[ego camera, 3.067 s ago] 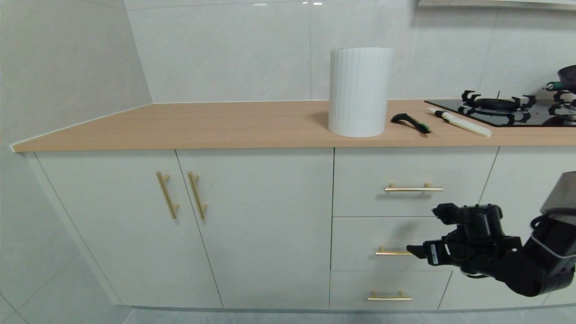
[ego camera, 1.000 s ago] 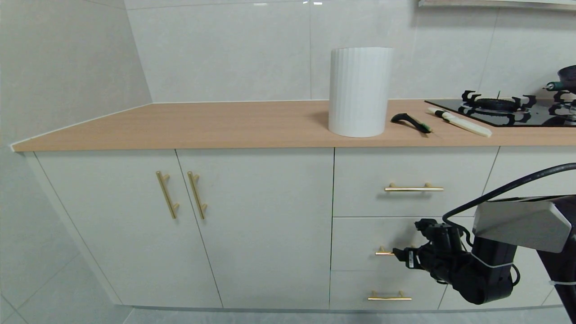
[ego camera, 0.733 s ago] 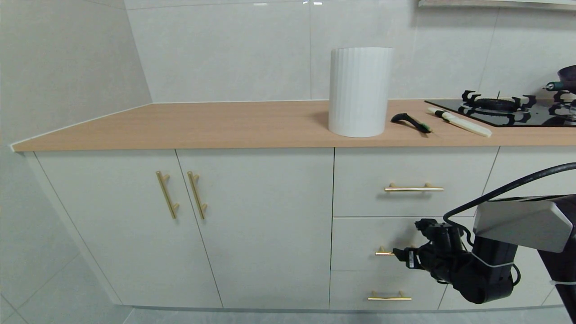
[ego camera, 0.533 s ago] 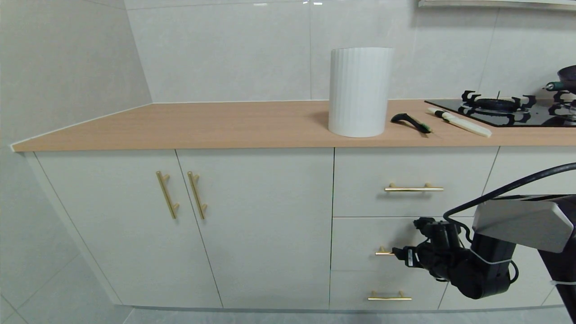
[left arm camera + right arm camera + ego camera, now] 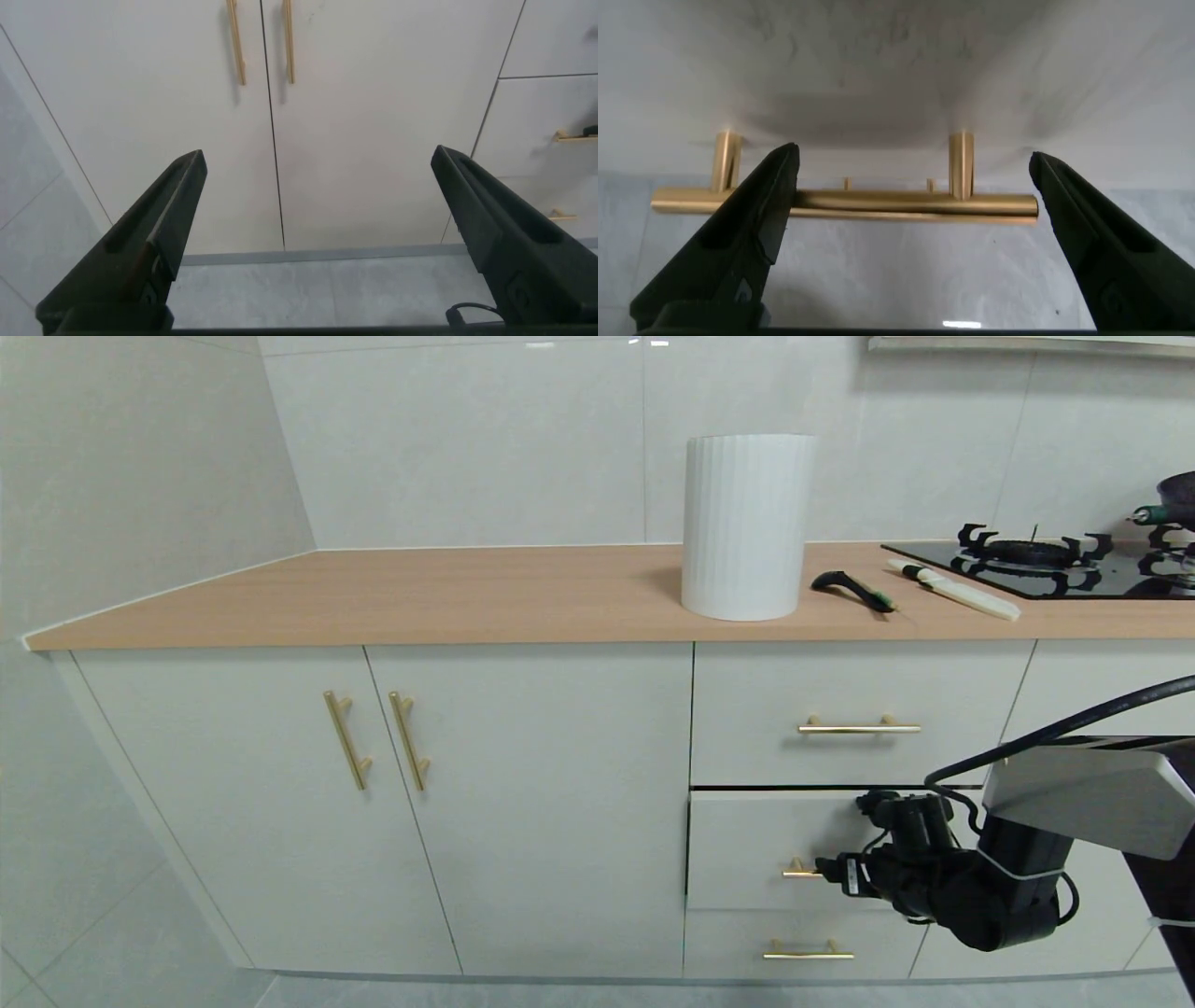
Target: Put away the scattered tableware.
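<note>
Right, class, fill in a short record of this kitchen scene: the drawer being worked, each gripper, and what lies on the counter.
Middle drawer: pulled slightly out, dark gap above its front
Right gripper: open, at that drawer's handle
Left gripper: open, low, facing the cabinet doors
Countertop: white ribbed container, black-handled tool, white knife by the stove

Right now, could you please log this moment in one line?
right gripper: open, at middle drawer handle | drawer: ajar | left gripper: open
</note>
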Robot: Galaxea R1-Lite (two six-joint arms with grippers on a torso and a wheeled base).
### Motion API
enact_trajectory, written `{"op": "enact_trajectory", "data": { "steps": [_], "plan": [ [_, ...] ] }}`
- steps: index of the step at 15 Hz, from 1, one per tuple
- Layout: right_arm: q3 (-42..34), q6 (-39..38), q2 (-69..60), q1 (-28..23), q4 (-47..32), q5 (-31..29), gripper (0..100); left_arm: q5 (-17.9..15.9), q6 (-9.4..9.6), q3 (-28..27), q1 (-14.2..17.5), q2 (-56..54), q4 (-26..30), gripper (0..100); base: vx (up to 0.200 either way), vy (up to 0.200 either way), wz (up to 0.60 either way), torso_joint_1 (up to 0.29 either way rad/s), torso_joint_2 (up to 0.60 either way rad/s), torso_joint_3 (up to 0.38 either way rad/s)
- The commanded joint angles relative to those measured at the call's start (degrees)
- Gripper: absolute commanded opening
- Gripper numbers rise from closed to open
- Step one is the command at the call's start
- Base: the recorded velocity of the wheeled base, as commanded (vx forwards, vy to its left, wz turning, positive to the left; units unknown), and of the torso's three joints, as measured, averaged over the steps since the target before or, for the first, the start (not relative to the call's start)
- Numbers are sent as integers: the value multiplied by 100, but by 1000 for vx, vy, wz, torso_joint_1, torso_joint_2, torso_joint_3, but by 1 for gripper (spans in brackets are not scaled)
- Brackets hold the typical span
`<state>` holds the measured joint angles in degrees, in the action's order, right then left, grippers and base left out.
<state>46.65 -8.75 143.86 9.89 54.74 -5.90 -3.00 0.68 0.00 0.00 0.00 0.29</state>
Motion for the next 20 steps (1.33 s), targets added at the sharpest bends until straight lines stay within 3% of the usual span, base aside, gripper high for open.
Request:
{"op": "enact_trajectory", "data": {
  "steps": [1,8,10,13,16,20],
  "plan": [
    [-95,-4,-69,13,11,-8,100,1,2,0,0,0,-3,100,0,0,0,0,0,0],
    [-1308,14,-1343,171,-156,36,100,1,2,0,0,0,-3,100,0,0,0,0,0,0],
    [-1519,14,-2503,303,-1422,151,100,1,2,0,0,0,-3,100,0,0,0,0,0,0],
    [-1273,5,-3971,303,-3224,616,100,1,2,0,0,0,-3,100,0,0,0,0,0,0],
    [-833,5,-4252,303,-3329,590,100,1,2,0,0,0,-3,100,0,0,0,0,0,0],
    [-385,-30,-3171,295,-3013,467,100,1,2,0,0,0,-3,100,0,0,0,0,0,0]
  ]
}}
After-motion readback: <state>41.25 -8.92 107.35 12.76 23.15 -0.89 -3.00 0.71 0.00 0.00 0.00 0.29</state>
